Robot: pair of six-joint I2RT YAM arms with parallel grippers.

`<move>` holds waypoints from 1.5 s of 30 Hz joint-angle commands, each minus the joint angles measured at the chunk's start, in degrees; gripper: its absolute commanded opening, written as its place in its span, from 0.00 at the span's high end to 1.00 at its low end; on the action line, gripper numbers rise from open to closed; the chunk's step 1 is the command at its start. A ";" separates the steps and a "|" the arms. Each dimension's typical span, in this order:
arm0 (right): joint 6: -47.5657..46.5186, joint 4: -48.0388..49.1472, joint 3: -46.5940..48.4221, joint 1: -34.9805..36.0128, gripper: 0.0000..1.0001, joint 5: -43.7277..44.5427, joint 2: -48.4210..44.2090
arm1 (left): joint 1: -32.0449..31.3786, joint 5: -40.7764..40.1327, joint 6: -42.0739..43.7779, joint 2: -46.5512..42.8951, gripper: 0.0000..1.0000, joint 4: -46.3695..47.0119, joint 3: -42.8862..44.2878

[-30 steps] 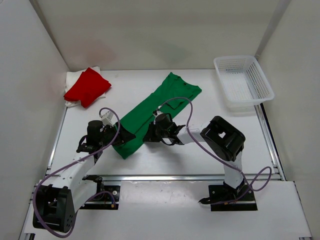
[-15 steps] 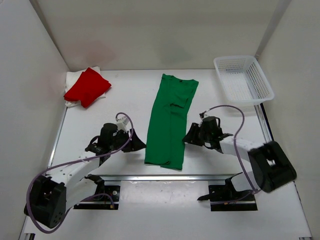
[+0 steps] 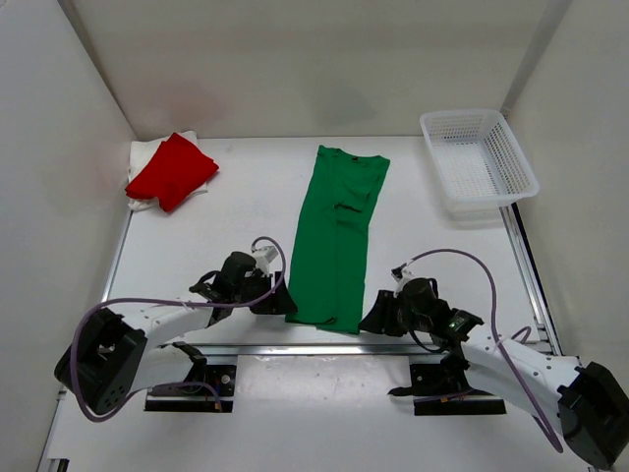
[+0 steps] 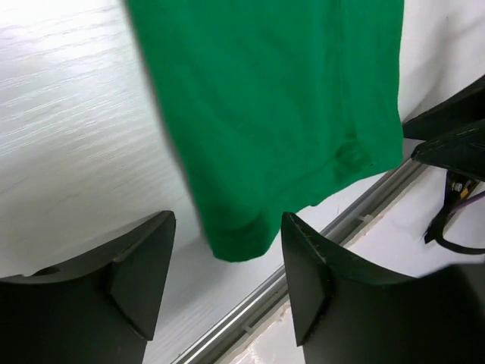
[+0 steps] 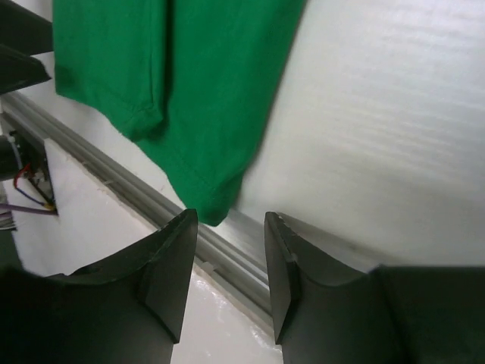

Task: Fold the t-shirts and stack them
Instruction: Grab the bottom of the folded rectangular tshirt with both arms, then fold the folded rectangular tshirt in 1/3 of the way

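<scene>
A green t-shirt [image 3: 334,236] lies folded lengthwise into a long strip running from the table's back to its front edge. My left gripper [image 3: 279,302] sits open just left of the strip's near left corner [image 4: 235,243], which lies just ahead of its gap. Open too, my right gripper [image 3: 371,319] is beside the near right corner [image 5: 208,208], cloth just ahead of its fingertips. Neither holds anything. At the back left a folded red t-shirt [image 3: 172,170] rests on a cream-white t-shirt [image 3: 140,155].
A white mesh basket [image 3: 478,160] stands at the back right. A metal rail [image 3: 324,348] runs along the table's near edge, right under both grippers. White walls close in the left, back and right sides.
The green shirt went from slanted to a straight strip, then was let go. Both grippers moved toward the near edge to the strip's bottom corners and opened.
</scene>
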 commanded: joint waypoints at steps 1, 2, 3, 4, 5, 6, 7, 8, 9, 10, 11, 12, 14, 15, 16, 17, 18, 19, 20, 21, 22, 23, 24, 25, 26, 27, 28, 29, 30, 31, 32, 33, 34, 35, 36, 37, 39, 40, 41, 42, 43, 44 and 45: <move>6.75 2.90 -2.57 2.24 0.61 0.36 -0.24 | -2.08 -1.24 0.72 2.93 0.32 0.02 -0.61; 7.11 3.70 -3.01 2.06 0.61 0.35 0.12 | -2.17 -0.89 0.63 3.63 0.34 0.20 -0.61; 7.55 4.58 -2.93 2.50 0.61 0.35 0.55 | -2.43 -0.80 0.54 3.82 0.38 0.29 -0.35; 7.90 5.20 -2.93 2.85 0.61 0.44 1.86 | -2.52 -0.54 0.72 4.34 0.41 -0.06 0.01; 7.90 6.59 -2.75 3.55 0.62 0.35 2.92 | -2.78 -0.71 0.46 4.43 0.47 -0.06 0.10; 8.16 6.78 -2.66 3.56 0.63 -0.43 3.37 | -2.43 -0.54 0.11 4.35 0.55 0.37 -0.08; 8.17 9.92 -2.58 3.64 0.65 -1.75 4.42 | -2.87 -0.28 0.10 4.34 0.57 0.64 -0.17; 8.25 11.17 -2.49 3.38 0.69 -2.45 5.82 | -2.52 0.07 -0.24 4.08 0.64 0.90 -0.78; 8.43 11.18 -2.40 3.81 0.75 -2.37 6.44 | -2.43 0.95 -0.25 3.99 0.70 0.82 -0.78; 8.52 12.14 -1.70 3.91 0.77 -2.11 7.49 | -2.34 1.30 -0.51 3.47 0.76 0.90 -1.39; 8.52 11.80 -1.35 4.43 0.85 -1.50 7.50 | -2.00 1.22 -0.42 2.86 0.80 0.38 -1.48; 8.60 11.10 -1.17 4.96 0.93 -1.58 7.42 | -1.73 1.74 -1.03 2.15 0.88 0.73 -1.57; 9.04 8.12 -0.20 6.36 1.00 -0.97 5.67 | 1.07 4.55 -1.83 -0.65 0.98 1.86 -3.76; 10.09 7.15 0.49 8.20 1.00 -0.45 4.96 | 1.78 5.60 -2.18 -2.58 1.00 1.52 -3.94; 11.58 4.87 0.94 10.39 1.00 0.26 3.21 | 2.31 6.22 -1.66 -3.82 1.00 -0.66 -4.64; 12.20 3.02 1.12 11.37 1.00 0.96 1.63 | 1.97 6.14 -0.96 -5.57 1.00 -3.29 -4.65; 13.86 1.70 1.20 13.47 1.00 1.75 -0.39 | 1.70 5.79 -1.39 -7.85 1.00 -5.66 -4.56; 15.53 0.99 0.86 14.62 1.00 1.76 -1.02 | 0.92 6.40 -1.39 -8.83 1.00 -6.38 -4.65; 16.07 -0.06 0.68 15.33 1.00 1.93 -2.76 | 0.47 7.71 -2.00 -10.32 1.00 -7.35 -5.00; 17.12 -0.68 0.76 15.51 1.00 2.19 -4.00 | 0.47 9.38 -2.96 -11.12 1.00 -8.14 -5.26; 17.30 -1.47 0.77 15.94 1.00 2.81 -4.71 | 0.90 10.09 -3.15 -11.73 1.00 -8.76 -4.92; 17.22 -2.87 1.55 15.60 1.00 3.16 -5.50 | 1.60 10.79 -3.67 -13.04 1.00 -8.94 -4.74; 15.57 -3.93 1.64 13.68 1.00 2.64 -6.81 | 2.57 11.41 -3.94 -14.36 1.00 -9.29 -4.04; 13.55 -4.02 2.60 10.53 1.00 2.20 -7.08 | 3.01 11.59 -4.37 -14.38 1.00 -8.77 -3.25; 10.57 -4.63 3.39 8.06 1.00 0.20 -7.09 | 4.15 11.50 -4.38 -14.12 1.00 -8.85 -1.50; 8.71 -4.47 4.10 3.17 1.00 -2.61 -7.35 | 4.94 11.50 -4.64 -13.07 1.00 -8.50 0.86; 5.47 -4.38 5.58 -2.10 1.00 -4.38 -5.87 | 5.13 11.33 -4.73 -11.14 1.00 -7.54 3.32; 2.14 -4.29 6.82 -7.38 1.00 -7.09 -5.51 | 5.65 11.50 -5.51 -10.08 1.00 -6.75 4.39; 0.10 -4.55 8.92 -9.52 1.00 -9.56 -4.03 | 6.00 10.98 -5.87 -7.46 1.00 -5.00 6.75; -2.88 -4.55 10.42 -13.28 1.00 -10.80 -1.84 | 5.92 10.98 -6.39 -4.65 1.00 -4.11 9.47; -5.61 -4.81 12.26 -16.10 1.00 -12.20 -0.86 | 6.27 11.24 -6.84 -3.14 1.00 -3.32 10.72; -7.20 -4.99 13.67 -17.61 1.00 -12.39 1.76 | 6.62 11.15 -7.10 -0.08 1.00 -1.40 13.17; -9.83 -4.38 16.03 -19.71 1.00 -13.35 4.57 | 6.88 11.24 -7.80 3.08 1.00 0.36 15.54; -11.59 -3.77 17.89 -22.17 1.00 -14.06 8.08 | 7.58 11.59 -8.42 6.16 1.00 0.81 17.74; -12.91 -2.63 19.64 -24.11 1.00 -14.67 9.25 | 7.94 11.16 -8.94 7.58 1.00 3.34 18.98; -13.71 -1.49 21.58 -24.74 1.00 -15.03 12.65 | 8.64 9.67 -8.69 10.73 1.00 3.45 21.60; -14.59 0.80 24.56 -26.50 1.00 -14.68 16.89 | 10.13 8.78 -8.07 17.93 1.00 2.66 27.66; -15.38 2.20 26.58 -27.03 1.00 -14.85 20.13 | 10.83 8.69 -8.16 19.27 1.00 2.75 29.17; -15.82 3.08 27.56 -27.81 1.00 -15.12 23.38 | 11.27 8.86 -8.16 22.94 1.00 1.53 32.58; -15.83 3.35 29.40 -28.52 1.00 -15.12 24.98 | 11.45 8.43 -7.46 24.63 1.00 1.43 34.27; -16.35 4.49 30.98 -28.79 1.00 -15.03 28.39 | 11.80 7.99 -6.93 27.52 1.00 -0.31 37.42; -16.44 5.72 31.61 -29.75 1.00 -15.81 30.68 | 12.07 8.07 -6.49 30.59 1.00 -1.46 40.67; -16.18 6.86 32.83 -30.45 1.00 -16.78 32.88 | 12.16 8.25 -6.84 33.41 1.00 -1.29 43.31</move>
